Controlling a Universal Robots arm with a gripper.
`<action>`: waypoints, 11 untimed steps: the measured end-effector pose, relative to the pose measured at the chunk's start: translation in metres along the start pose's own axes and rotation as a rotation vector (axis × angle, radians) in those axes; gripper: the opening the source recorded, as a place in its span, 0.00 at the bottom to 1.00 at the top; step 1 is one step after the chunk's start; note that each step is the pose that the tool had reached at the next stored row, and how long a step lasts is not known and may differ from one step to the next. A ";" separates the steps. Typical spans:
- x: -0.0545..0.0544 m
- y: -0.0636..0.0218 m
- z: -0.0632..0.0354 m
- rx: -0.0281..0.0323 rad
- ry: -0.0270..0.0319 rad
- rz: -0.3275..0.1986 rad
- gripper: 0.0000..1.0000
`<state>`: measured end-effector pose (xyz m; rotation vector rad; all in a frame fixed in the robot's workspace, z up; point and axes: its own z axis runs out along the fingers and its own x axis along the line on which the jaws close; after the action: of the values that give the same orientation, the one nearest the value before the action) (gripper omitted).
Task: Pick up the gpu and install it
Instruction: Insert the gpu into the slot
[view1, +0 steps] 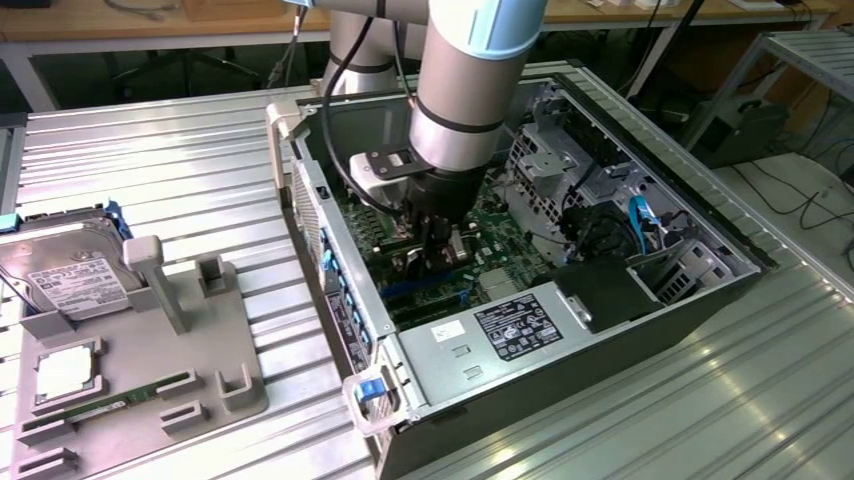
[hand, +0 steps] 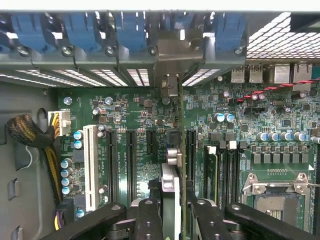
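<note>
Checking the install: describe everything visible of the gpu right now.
The gpu stands on edge between the gripper fingers, seen edge-on in the wrist view: a thin green board with a silver metal bracket end, pointing toward the case's rear slot openings. It hangs over the green motherboard, lined up between black expansion slots. Whether it is seated cannot be told.

Gpu edge-on in wrist view, lower part hidden between gripper fingers; fan face unseen. Exterior view: card masked by arm (wrist blocks it).

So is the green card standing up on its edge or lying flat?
Standing on its edge. The gpu is held edge-on between the gripper fingers, its silver bracket reaching toward the computer case wall.
</note>
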<state>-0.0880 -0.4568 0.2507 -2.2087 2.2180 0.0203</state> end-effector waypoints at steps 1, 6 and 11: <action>0.000 0.0000 0.0000 0.0001 -0.0001 0.000 0.28; 0.001 0.0000 -0.0001 -0.0001 0.0001 0.000 0.28; 0.001 0.0000 0.0010 -0.0001 0.0002 0.000 0.28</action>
<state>-0.0880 -0.4580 0.2497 -2.2087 2.2184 0.0201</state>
